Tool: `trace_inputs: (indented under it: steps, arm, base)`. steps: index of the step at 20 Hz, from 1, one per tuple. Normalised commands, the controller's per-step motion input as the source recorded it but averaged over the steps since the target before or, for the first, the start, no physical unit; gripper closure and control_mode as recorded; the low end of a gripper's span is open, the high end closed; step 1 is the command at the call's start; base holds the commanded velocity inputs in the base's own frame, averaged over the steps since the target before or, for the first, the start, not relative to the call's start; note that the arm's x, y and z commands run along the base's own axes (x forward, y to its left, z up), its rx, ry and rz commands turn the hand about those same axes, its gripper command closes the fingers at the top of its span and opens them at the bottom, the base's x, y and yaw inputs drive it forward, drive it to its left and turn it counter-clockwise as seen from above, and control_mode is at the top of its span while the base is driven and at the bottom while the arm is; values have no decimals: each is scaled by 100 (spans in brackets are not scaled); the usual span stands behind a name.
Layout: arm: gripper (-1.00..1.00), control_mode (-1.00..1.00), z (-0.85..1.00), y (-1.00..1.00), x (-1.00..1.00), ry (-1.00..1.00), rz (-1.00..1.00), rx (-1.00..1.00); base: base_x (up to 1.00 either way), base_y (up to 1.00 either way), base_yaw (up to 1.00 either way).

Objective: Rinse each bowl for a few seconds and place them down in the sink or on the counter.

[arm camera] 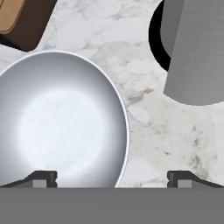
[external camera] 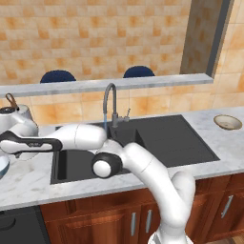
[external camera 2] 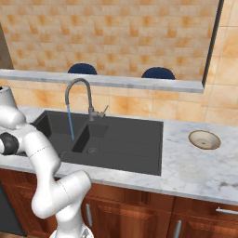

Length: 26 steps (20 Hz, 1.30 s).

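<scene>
The pale blue bowl [arm camera: 61, 122], white inside, lies on the counter [arm camera: 144, 113] right under my hand. My gripper [arm camera: 113, 179] is open, and the bowl's right rim runs between the two fingertips [arm camera: 43, 178]. In the left base view a sliver of this bowl [external camera: 3, 167] shows at the left edge, below the outstretched arm. The tan bowl [external camera: 228, 122] [external camera 2: 204, 139] sits on the counter [external camera: 28, 181] [external camera 2: 195, 172] to the right of the sink [external camera: 171, 138] [external camera 2: 125, 139]. Water runs from the tap [external camera: 110, 102] [external camera 2: 79, 95] into the sink.
A grey cylinder on a black base stands close beside the blue bowl. A brown wooden object [arm camera: 22, 17] lies at the bowl's far side. Two dark blue chair tops [external camera: 57, 76] [external camera: 138, 72] rise behind the ledge.
</scene>
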Motion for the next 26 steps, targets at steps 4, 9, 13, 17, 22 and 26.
trace_inputs:
  steps: [4,9,13,17,22,26]
  arm:
    - [-100,-100,-19,5,2,0,-4,2]
    - [-100,-100,-20,9,3,0,-4,3]
    - [-100,-100,-25,9,7,0,-4,4]
    - [-100,-100,-25,7,5,0,-4,3]
    - [100,-100,-18,5,2,-1,-3,2]
    - [100,-100,-3,0,0,-4,-4,0]
  base:
    - [0,0,0]
    - [0,0,0]
    - [0,0,0]
    - [0,0,0]
    - [0,0,0]
    - [0,0,0]
